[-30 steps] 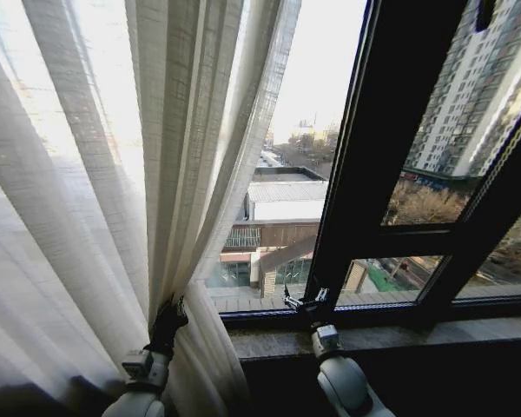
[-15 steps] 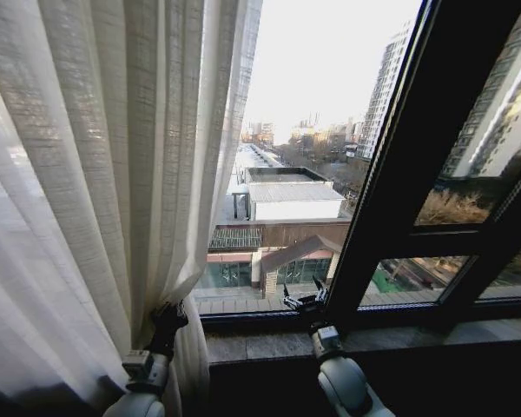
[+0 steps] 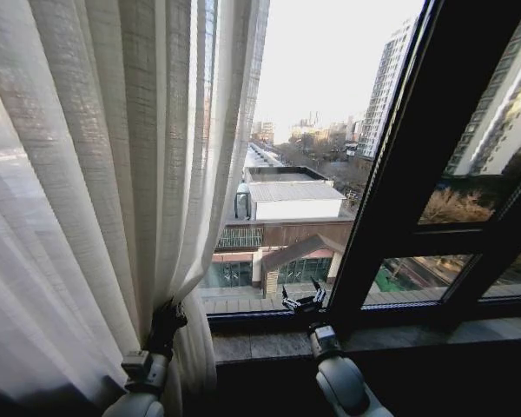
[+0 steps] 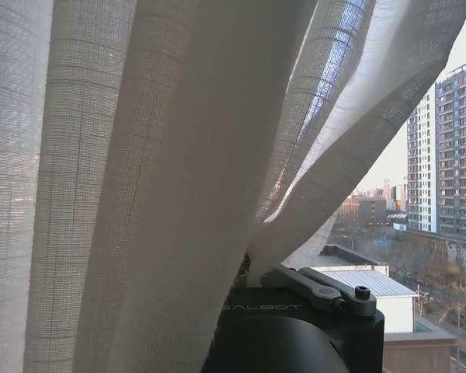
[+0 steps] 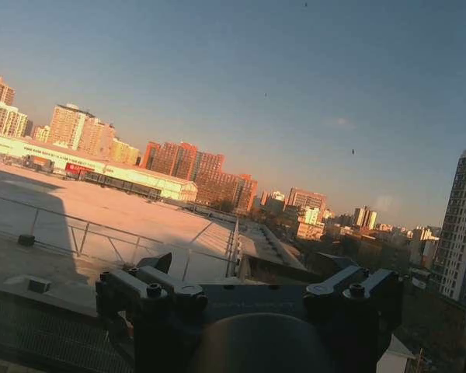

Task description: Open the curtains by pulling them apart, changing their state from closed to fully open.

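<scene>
Curtains (image 3: 95, 174) hang bunched from nine to twelve o'clock in the head view, sheer white pleats gathered into a narrow waist at seven o'clock. There the left gripper (image 3: 167, 320) pinches the gathered fabric, its fingers pressed together on the folds; the left wrist view shows the pleats (image 4: 179, 179) fanning out from it. At six o'clock the right gripper (image 3: 303, 301) hovers over the stone sill (image 3: 391, 337) before the black window frame (image 3: 399, 174), fingers spread, holding nothing.

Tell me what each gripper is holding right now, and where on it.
The left gripper grips the sheer curtain low down, on its gathered pleats near the sill. The right gripper, jaws open at the window frame, holds nothing.
</scene>
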Tool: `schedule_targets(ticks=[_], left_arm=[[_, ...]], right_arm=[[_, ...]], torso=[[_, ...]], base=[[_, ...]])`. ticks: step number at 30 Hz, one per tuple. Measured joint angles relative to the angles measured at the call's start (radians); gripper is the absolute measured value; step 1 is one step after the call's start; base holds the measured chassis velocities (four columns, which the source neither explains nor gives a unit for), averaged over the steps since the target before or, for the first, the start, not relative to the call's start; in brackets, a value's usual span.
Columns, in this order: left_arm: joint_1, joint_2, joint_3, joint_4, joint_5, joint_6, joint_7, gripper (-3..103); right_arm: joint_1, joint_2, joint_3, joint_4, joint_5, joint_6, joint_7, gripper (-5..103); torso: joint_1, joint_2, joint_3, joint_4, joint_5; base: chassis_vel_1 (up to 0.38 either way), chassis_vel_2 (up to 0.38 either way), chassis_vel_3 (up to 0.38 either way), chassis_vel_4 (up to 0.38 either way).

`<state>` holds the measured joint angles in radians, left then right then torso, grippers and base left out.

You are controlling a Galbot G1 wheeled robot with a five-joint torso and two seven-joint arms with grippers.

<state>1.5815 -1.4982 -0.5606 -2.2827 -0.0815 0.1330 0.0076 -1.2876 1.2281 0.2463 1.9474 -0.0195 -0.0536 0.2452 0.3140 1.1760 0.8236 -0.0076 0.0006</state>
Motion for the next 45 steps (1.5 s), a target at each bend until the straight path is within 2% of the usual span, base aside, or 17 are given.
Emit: schedule_targets(ticks=[5, 14, 30, 36, 44, 45], left_arm=[[0.0, -0.002, -0.002, 0.002, 0.0, -0.001, 0.0, 0], [-0.003, -0.005, 0.0, 0.003, 0.0, -0.001, 0.0, 0], [-0.003, -0.009, -0.004, 0.003, 0.0, -0.007, 0.0, 0], [-0.003, -0.012, -0.011, 0.003, -0.002, -0.007, -0.001, 0], [-0.016, -0.007, -0.097, 0.006, -0.056, -0.006, -0.018, 0], [-0.028, 0.0, -0.177, 0.012, -0.099, -0.004, -0.025, 0]], right_arm=[[0.001, 0.0, -0.001, -0.003, -0.004, 0.0, 0.0, 100], [-0.002, -0.001, 0.003, -0.005, -0.006, -0.001, 0.0, 100], [-0.002, 0.001, 0.002, -0.004, 0.0, 0.009, 0.001, 100], [-0.002, 0.002, 0.002, -0.005, 0.001, 0.011, 0.001, 100], [0.0, 0.0, 0.003, -0.008, 0.001, 0.013, 0.0, 100], [0.001, 0.0, 0.003, -0.01, 0.001, 0.015, 0.0, 100]], torso=[[0.0, 0.0, 0.0, 0.0003, -0.0012], [0.0, 0.0, 0.0, -0.0002, 0.0003], [0.0, 0.0, 0.0, 0.0003, -0.0012], [0.0, 0.0, 0.0, 0.0, -0.0006], [0.0, 0.0, 0.0, -0.0004, -0.0003], [0.0, 0.0, 0.0, -0.0001, -0.0003]], base=[[0.109, 0.134, -0.117, -0.114], [0.022, 0.021, -0.02, -0.03], [0.103, 0.102, -0.097, -0.091], [0.042, 0.03, -0.047, -0.046], [0.0, 0.0, 0.0, 0.0], [0.0, 0.0, 0.0, 0.0]])
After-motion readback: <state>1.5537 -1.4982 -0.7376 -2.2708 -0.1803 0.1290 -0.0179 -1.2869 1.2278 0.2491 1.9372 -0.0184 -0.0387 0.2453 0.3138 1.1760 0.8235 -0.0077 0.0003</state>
